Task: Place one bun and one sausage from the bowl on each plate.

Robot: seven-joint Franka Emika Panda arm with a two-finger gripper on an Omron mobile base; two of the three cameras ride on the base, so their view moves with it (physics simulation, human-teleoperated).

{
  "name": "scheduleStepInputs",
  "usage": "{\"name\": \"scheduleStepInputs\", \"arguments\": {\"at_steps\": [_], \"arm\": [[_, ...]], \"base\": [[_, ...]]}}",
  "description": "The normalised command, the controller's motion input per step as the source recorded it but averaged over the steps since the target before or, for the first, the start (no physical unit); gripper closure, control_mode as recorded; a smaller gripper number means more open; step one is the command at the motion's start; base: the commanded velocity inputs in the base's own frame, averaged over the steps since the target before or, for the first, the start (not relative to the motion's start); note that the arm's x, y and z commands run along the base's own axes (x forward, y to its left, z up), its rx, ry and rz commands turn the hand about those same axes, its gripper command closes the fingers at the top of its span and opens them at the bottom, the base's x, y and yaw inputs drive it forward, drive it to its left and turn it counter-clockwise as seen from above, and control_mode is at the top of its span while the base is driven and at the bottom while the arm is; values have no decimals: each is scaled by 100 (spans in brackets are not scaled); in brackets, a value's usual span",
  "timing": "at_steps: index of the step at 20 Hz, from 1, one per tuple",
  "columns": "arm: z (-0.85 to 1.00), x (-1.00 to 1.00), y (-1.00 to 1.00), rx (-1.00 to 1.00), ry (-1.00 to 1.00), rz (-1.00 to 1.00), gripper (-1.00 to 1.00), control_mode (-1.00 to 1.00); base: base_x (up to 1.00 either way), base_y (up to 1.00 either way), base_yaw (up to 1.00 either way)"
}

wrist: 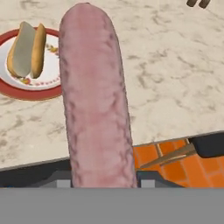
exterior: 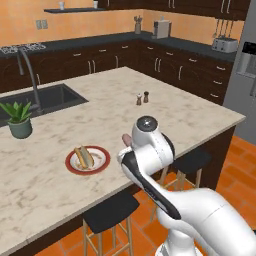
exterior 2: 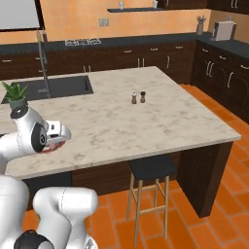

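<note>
Because a sausage (wrist: 95, 100) runs lengthwise up the middle of the hand view, from the bottom edge almost to the top, the hand (wrist: 103, 183) is judged to be closed on it, gripped near its lower end so that most of its length hangs free ahead of the fingers. In the left base view a small pinkish patch (exterior: 127, 140) is seen just left of the wrist, at the centre of the frame; it is taken to be the same sausage.

The red-rimmed plate (exterior: 71, 167) lies on the tabletop (exterior: 165, 112) at centre left of the left base view, near the front edge, with one bun (exterior: 84, 156) already laid on it. In the hand view that plate sits at the upper left, beside the sausage and not beneath it, so the hand is judged to be carrying, not yet over the drop point.

The bun's pale split side is turned up, which leaves room for the sausage beside or on it. A sideways shift toward the plate would seem called for before release; an early release risks a roll toward the tabletop's edge, which is close by at the bottom of the hand view.
</note>
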Motion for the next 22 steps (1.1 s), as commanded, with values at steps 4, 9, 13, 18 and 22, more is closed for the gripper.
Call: {"name": "scheduleStepInputs", "arguments": {"at_steps": [4,9,13,18,22], "arm": [[0,100,79,0,21,0,100,-100],[-17,100,96,0,40,0,100,-100],[-8,47,60,0,27,3,100,-100],[-70,27,31,0,7,0,100,-100],[-70,46,7,0,1,0,100,-100]], "base": [[0,0,0],[0,0,0],[0,0,0],[0,0,0],[0,0,0]]}}
